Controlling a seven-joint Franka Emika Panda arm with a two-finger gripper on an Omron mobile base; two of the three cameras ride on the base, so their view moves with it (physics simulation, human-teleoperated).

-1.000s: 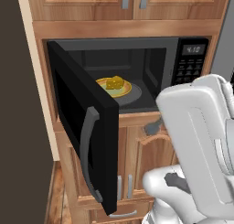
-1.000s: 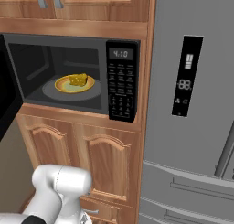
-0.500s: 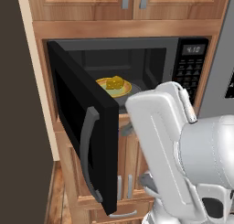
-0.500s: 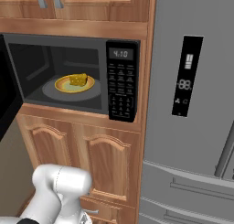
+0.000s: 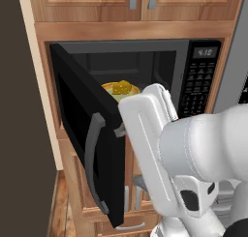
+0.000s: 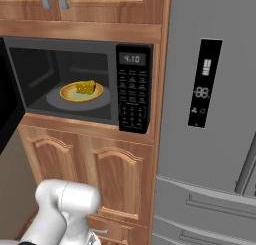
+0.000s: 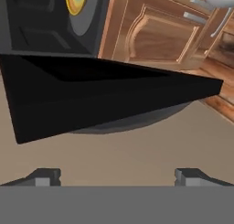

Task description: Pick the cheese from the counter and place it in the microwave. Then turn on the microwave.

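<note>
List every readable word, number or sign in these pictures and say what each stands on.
"4:10": the display at the top of the microwave keypad panel.
"88": the fridge door's black control panel, beside small icons too small to read.
Keypad buttons on the microwave: lettering too small and blurred to read.

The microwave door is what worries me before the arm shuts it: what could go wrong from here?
1. The door stands wide open and the claw, open, faces its edge; a glancing push could slip off.
2. The cheese sits on a yellow-rimmed plate inside the microwave; a hard slam might jolt it.
3. The keypad buttons are small, so a wrong press is possible.
</note>
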